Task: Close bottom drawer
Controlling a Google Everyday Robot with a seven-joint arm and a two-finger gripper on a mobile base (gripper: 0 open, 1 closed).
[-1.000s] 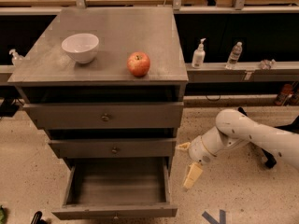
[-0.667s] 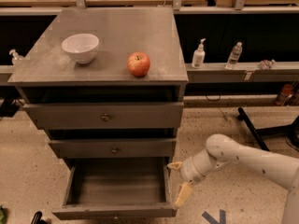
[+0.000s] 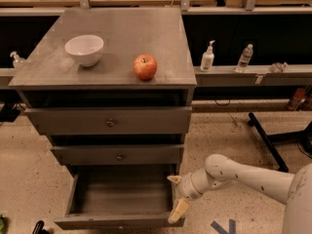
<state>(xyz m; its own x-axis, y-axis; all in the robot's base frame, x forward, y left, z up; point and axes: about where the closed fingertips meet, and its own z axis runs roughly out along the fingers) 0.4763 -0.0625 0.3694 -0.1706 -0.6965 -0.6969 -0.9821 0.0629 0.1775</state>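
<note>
speckled floor point(image 3: 229, 130) in front of a long low ledge point(image 3: 229, 76); a grey three-drawer cabinet point(image 3: 122, 38) stands at centre. the white arm point(image 3: 243, 172) reaches in from the right, and the gripper point(image 3: 176, 195) sits low at the cabinet's front right corner. its two tan fingers point(image 3: 179, 210) are spread apart, one above the other, with nothing held between them.

immediately left of the fingers: the bottom drawer point(image 3: 122, 194), standing wide open, its plain grey box showing. its right wall runs just beside the fingers; whether they touch it cannot be told. the lower fingertip reaches down to the right end of the drawer's slim front panel.

above and left of the fingers: the middle drawer point(image 3: 117, 155), then the top drawer point(image 3: 109, 121), each with a small round knob.

well above the fingers, on the cabinet top: a red apple point(image 3: 145, 67) and, farther left, a white bowl point(image 3: 84, 49), apart from one another.

above and right of the fingers, on the ledge: a pump bottle point(image 3: 207, 57) and a clear bottle point(image 3: 244, 57), both upright.
</note>
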